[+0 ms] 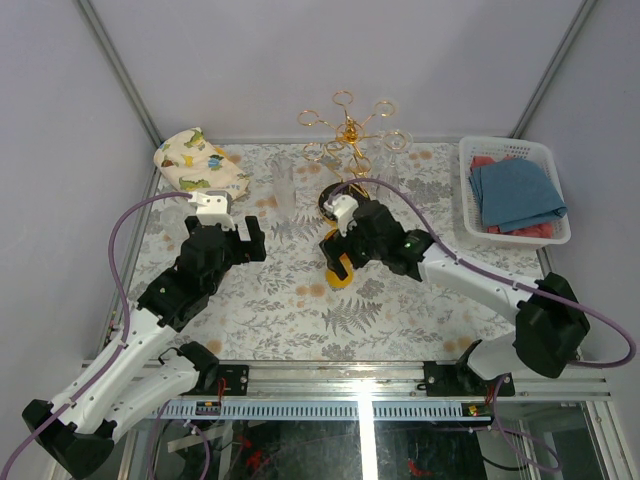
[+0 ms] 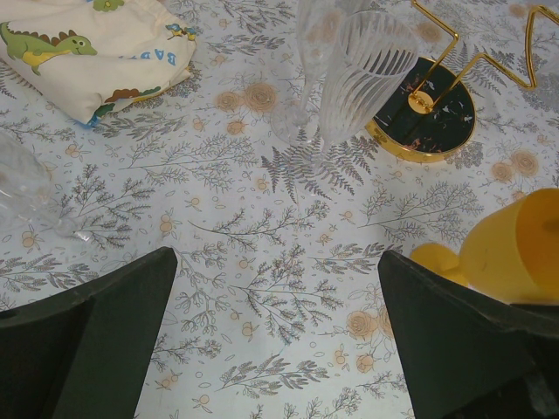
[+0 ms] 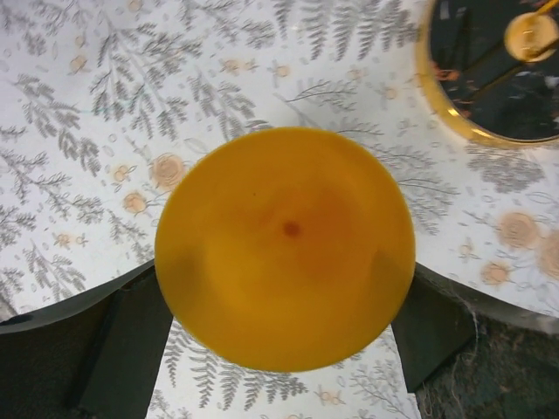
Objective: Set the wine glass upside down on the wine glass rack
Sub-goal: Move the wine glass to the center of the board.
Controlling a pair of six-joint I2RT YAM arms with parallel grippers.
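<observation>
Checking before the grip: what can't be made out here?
Right wrist: the round end of the yellow wine glass hides its stem and bowl.
Left wrist: the top edge cuts off the ring ends of the wine glass rack.
Top external: the right gripper covers much of the glass.

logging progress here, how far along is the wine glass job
Done: the right gripper is open at the yellow wine glass. In hand: it reaches for the glass beside the base of the wine glass rack; the left gripper is open, empty. Left: turning the glass upside down and hanging it on the rack's ring arms, which don't carry it yet.
</observation>
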